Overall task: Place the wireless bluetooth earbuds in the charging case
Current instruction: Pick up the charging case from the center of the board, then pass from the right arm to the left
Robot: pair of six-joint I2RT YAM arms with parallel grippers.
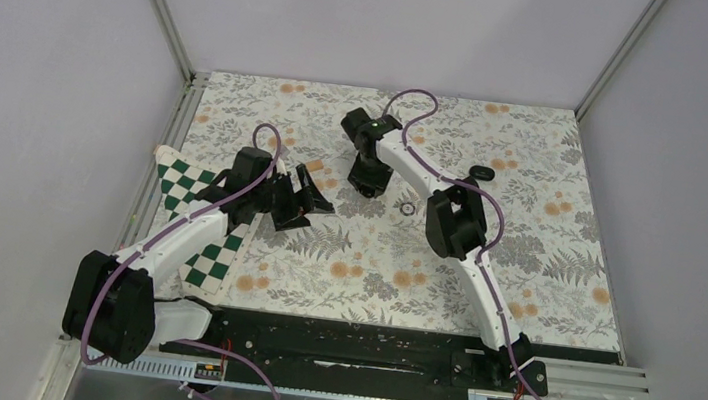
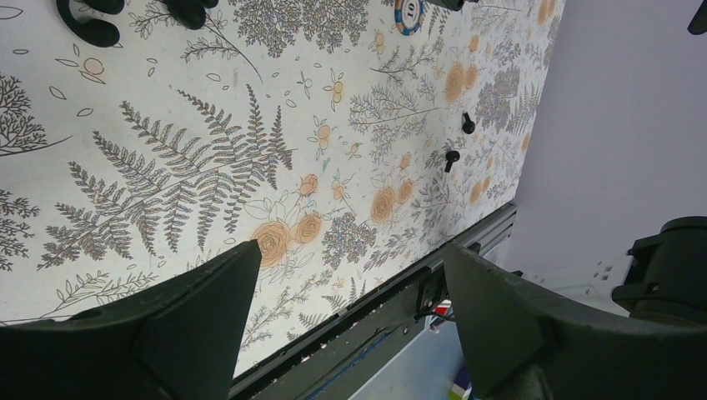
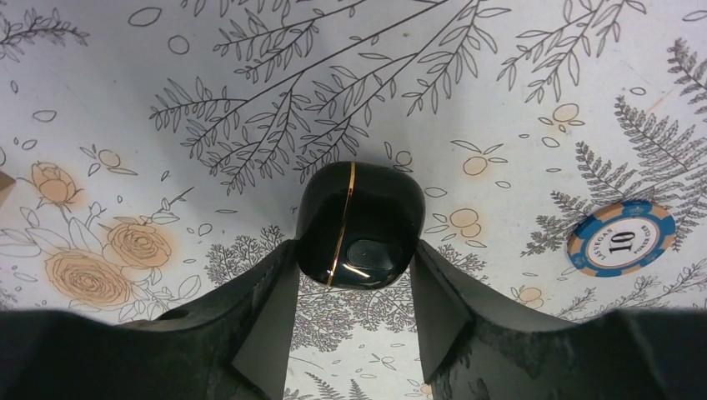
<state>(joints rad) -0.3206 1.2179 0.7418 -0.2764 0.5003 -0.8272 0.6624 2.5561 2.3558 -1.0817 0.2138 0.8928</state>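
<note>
Black charging case [image 3: 360,227] is clamped by right gripper [image 3: 353,254].

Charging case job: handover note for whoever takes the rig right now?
Left gripper: open, empty, above the mat.
Right gripper: fingers look pressed against both sides of the charging case, which looks closed.
Earbuds: both lie loose on the mat near its edge, close together, in neither gripper.
Done: case grasped, as far as the right wrist view shows.
Left: open the case, pick up each bud, seat both inside.
</note>
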